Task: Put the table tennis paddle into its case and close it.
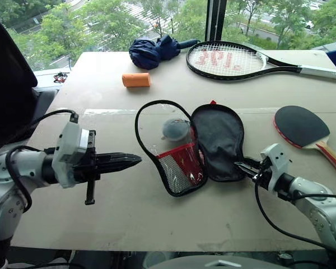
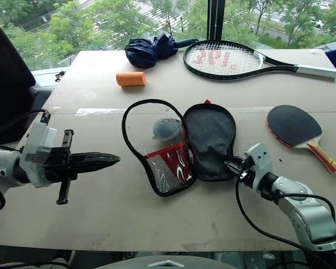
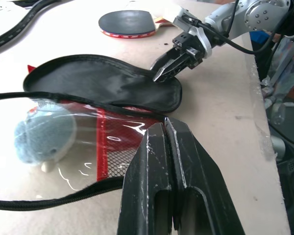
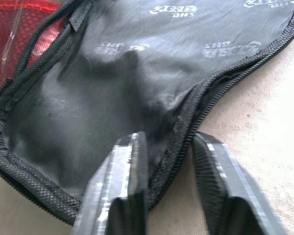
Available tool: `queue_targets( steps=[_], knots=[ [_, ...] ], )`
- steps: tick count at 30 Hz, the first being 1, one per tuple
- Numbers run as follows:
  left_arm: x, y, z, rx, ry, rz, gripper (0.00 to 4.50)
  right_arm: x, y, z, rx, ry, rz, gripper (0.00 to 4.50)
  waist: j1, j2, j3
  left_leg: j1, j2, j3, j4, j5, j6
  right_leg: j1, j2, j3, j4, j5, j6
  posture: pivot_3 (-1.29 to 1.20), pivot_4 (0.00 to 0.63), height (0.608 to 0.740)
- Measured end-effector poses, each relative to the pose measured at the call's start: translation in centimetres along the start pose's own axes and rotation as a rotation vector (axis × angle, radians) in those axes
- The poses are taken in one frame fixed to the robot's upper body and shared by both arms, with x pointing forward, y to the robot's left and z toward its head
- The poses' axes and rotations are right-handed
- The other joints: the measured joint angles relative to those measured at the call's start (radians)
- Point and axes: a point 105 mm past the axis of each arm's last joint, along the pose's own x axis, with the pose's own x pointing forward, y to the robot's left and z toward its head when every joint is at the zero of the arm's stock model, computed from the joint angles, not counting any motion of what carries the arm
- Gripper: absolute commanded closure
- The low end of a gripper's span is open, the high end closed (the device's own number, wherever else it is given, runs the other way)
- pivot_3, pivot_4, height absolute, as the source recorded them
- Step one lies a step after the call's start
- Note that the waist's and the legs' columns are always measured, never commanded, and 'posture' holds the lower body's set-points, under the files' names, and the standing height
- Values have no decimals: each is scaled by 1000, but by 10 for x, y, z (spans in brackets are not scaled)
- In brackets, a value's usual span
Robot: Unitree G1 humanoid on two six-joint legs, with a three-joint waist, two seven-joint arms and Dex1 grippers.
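The case (image 1: pixel 204 147) lies unzipped and spread flat in the middle of the table (image 1: pixel 101 213), its two halves side by side. The right end effector (image 1: pixel 244 167) is at the narrow handle end of the plain black half, with the zip edge between its two fingers; the right wrist view shows a gap between finger and fabric, so I would say it is closing on the rim, not yet clamped. The paddle (image 1: pixel 303 130) lies well apart, off to that arm's right, face up, its handle slanting toward the near right corner of the table. The right arm is plainly the nearer one to it. The left end effector (image 1: pixel 130 162) hangs above the table left of the case, fingers pressed together on nothing, pointing across at it.

The case is limp woven black fabric with a ribbed zip border; the other half has a clear film window and red mesh, with a separate fuzzy grey-blue ball (image 1: pixel 175 129) seen through the window. The paddle's face is smooth matte rubber, red-edged.
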Motion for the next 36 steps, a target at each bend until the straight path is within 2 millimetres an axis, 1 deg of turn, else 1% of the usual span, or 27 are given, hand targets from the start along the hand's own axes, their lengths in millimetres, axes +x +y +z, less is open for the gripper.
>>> queue_targets(
  steps=[1, 2, 3, 4, 6, 7, 8, 9, 10, 11, 12, 14, 16, 18, 19, 21, 23, 24, 25, 26, 30, 32, 35, 36],
  knots=[
    [0, 0, 0, -5, 5, -2, 4500, 0, -1, 1, -5, 0, -1, 4449, 0, 0, 0, 0, 0, 0, 0, 0, 0, 0, 0, 0, 0, 0, 0, 0, 150, 740],
    [0, 0, -1, -13, 7, -3, 3972, 0, -1, 2, -12, 1, -2, 4500, 0, 0, 0, 0, 0, 0, 0, 0, 0, 0, 0, 1, 0, 0, 0, 0, 150, 740],
    [0, 0, -2, -19, 8, -2, 3811, 0, -2, 2, -18, 3, -4, 4500, 0, 0, 0, 0, 0, 0, 0, 0, 0, 0, 0, 1, 0, 0, 0, 0, 150, 740],
    [-1, 0, -2, -24, 9, -1, 3326, 0, -3, 2, -21, 6, -6, 4500, 0, 0, 0, 0, 0, 0, 0, 0, 0, 0, 0, 1, 0, 0, 0, 0, 150, 740],
    [-1, 0, -3, -36, 12, -3, 2508, -1, -3, 2, -26, 9, -1, 4500, 1, 0, 0, 0, 1, 0, 0, 0, 0, 0, 1, 1, 0, 0, 0, 0, 150, 740],
    [-1, 0, -3, -37, 13, -3, 2012, -1, -3, 2, -29, 10, 3, 4500, 1, 0, 0, 0, 1, 0, 0, 0, 0, 0, 1, 1, 0, 0, 0, 0, 150, 740],
    [-2, 1, -3, -37, 15, -5, 1692, -2, -3, 2, -37, 17, 9, 4500, 1, 0, 0, 0, 1, 1, 0, 0, 0, 0, 1, 1, 0, 0, 0, 0, 150, 740],
    [-2, 1, -2, -36, 15, -6, 1153, -3, -4, 2, -40, 20, 14, 4500, 1, 0, 0, 0, 1, 1, 0, 0, 0, 0, 1, 1, 0, 0, 0, 0, 150, 740],
    [-2, 2, -2, -38, 16, -9, 842, -4, -3, 1, -45, 25, 23, 4500, 1, 0, 0, 0, 1, 1, 0, 0, 0, 0, 1, 1, 0, 0, 0, 0, 150, 740],
    [-3, 2, -2, -42, 24, -14, 377, -8, -4, 0, -59, 40, 39, 4500, 1, 0, 0, 0, 1, 1, 0, 0, 0, 0, 1, 1, 0, 0, 0, 0, 150, 740],
    [-4, 2, -1, -43, 34, -21, 87, -14, -7, 0, -83, 60, 58, 4500, 1, 0, 0, 0, 1, 1, 0, 0, 0, 0, 0, 1, 0, 0, 0, 0, 150, 740],
    [-4, 1, 1, -46, 33, -32, 87, -19, -9, 1, -99, 67, 78, 4500, 1, 0, 0, 0, 1, 1, 0, 0, 0, 0, 1, 1, 0, 0, 0, 0, 150, 740],
    [-5, -1, 2, -56, 37, -48, 87, -31, -17, -1, -126, 112, 108, 4500, 1, -1, 0, 0, 1, 1, 0, 0, 0, 0, 1, 1, 0, 0, 0, 0, 150, 740],
    [-6, -1, 3, -64, 37, -58, 87, -38, -23, -2, -145, 133, 127, 4500, 1, -1, 0, 0, 2, 1, 1, 0, 0, 0, 1, 1, 0, 0, 0, 0, 150, 740],
    [-6, -2, 4, -68, 35, -62, 87, -43, -29, -4, -161, 154, 133, 4500, 1, -1, 0, 0, 2, 2, 1, 0, 0, 0, 1, 1, 0, 0, 0, 0, 150, 740],
    [-5, -3, 7, -68, 31, -73, 87, -46, -44, -8, -188, 175, 117, 4500, -2, -1, 0, 0, 4, 3, 1, 0, 0, 0, 2, 2, 0, 1, -1, 0, 150, 740],
    [-3, -4, 9, -71, 24, -84, 87, -43, -52, -7, -229, 164, 109, 4500, -4, -1, 0, 0, 4, 3, 1, 0, 0, 0, 2, 2, 0, 1, -1, 0, 150, 740],
    [-3, -5, 10, -71, 21, -88, 14, -41, -56, -4, -258, 150, 100, 4235, -5, -1, 0, 0, 4, 3, 1, 0, 0, 0, 3, 2, 0, 1, -1, 0, 150, 740],
    [-2, -5, 11, -69, 20, -90, 0, -40, -58, -2, -273, 143, 93, 4075, -5, -1, 1, 0, 4, 3, 1, 0, 0, 0, 3, 2, 0, 1, -1, 0, 150, 740],
    [-2, -5, 12, -67, 20, -93, 0, -40, -59, -1, -281, 140, 92, 3767, -5, -1, 1, 0, 4, 3, 1, 0, 0, 0, 3, 2, 0, 1, -1, 0, 150, 740],
    [-1, -5, 15, -68, 18, -99, 0, -41, -60, 1, -269, 114, 75, 1961, -1, -1, 1, 0, 5, 3, 1, 0, 0, -1, 3, 2, 0, 1, -1, 0, 150, 740],
    [-1, -5, 16, -70, 16, -105, 0, -50, -62, 9, -257, 82, 49, 998, 3, 0, 1, 0, 5, 3, 1, 0, 0, 0, 3, 2, -1, 1, -1, 0, 150, 740],
    [1, -6, 20, -68, 5, -122, 0, -67, -68, 23, -225, 35, 5, 998, 4, -1, 1, 0, 5, 3, 1, 0, 0, 0, 3, 2, 0, 1, -1, 0, 150, 740],
    [2, -6, 23, -61, -2, -129, 0, -76, -77, 30, -217, 18, -42, 998, 3, -1, 1, 0, 5, 3, 1, 0, 0, 0, 3, 2, 0, 1, -1, 0, 150, 740]
  ],
)
